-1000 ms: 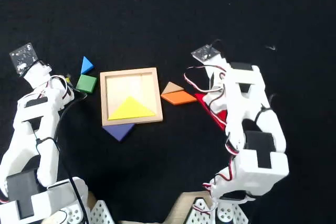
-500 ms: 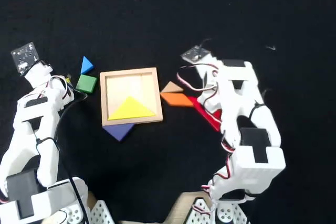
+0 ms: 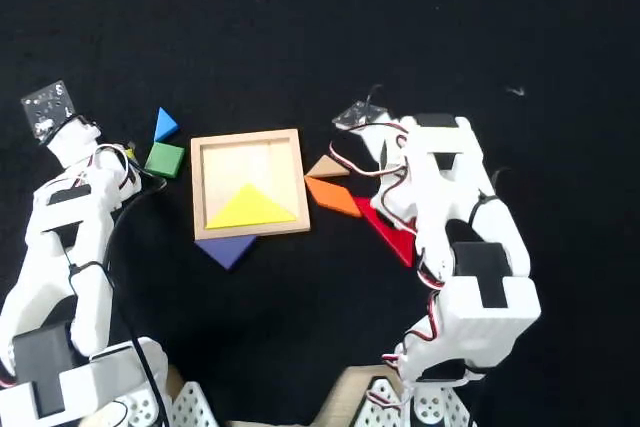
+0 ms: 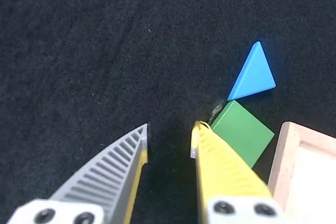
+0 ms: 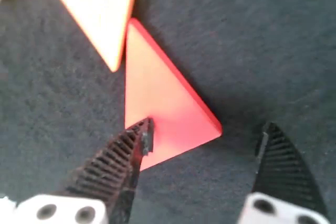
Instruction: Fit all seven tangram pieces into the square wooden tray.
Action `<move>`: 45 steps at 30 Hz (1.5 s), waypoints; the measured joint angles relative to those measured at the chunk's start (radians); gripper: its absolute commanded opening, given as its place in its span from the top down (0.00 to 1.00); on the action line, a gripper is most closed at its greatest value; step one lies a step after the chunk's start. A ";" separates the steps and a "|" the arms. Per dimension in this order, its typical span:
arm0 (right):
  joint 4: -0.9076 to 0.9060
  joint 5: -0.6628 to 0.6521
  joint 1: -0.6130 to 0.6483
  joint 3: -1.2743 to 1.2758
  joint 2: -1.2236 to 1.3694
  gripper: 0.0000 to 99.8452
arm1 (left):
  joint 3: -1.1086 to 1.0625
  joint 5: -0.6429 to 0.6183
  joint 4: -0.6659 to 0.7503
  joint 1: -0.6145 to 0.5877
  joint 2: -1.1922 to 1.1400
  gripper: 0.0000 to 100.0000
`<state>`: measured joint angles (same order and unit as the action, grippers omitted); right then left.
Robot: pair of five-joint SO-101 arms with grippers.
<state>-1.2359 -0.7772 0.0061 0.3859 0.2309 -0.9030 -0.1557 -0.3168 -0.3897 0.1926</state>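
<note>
At left, spread jaws on the left gripper (image 4: 171, 127), empty, one tip just beside the green square (image 4: 242, 132); liable to knock it askew. In the tray (image 3: 245, 136), mid-table, just the yellow triangle (image 3: 250, 209). At right, spread jaws on the right gripper (image 5: 207, 129), one tip resting on the red triangle (image 5: 157, 108): likely to slip off the thin edge or shove the touching orange piece (image 5: 89, 9). Since a second ago: shifted left, red triangle dragged nearer, orange piece turned.

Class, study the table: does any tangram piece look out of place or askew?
Nothing damaged. Only the yellow triangle lies in the tray; the orange piece sits askew against the red triangle.
</note>
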 measured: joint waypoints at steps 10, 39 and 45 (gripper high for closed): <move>-0.080 0.000 0.054 0.100 -0.135 0.67 | 0.000 0.000 0.000 0.000 0.000 0.85; 0.066 0.074 0.044 0.166 -0.086 0.68 | 0.000 0.000 0.000 0.000 0.000 0.85; 0.069 0.077 0.057 0.158 -0.055 0.69 | 0.000 0.000 0.000 0.000 0.000 0.85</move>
<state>-1.1669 -0.7004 0.0629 0.5439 0.1757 -0.9030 -0.1557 -0.3168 -0.3897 0.1926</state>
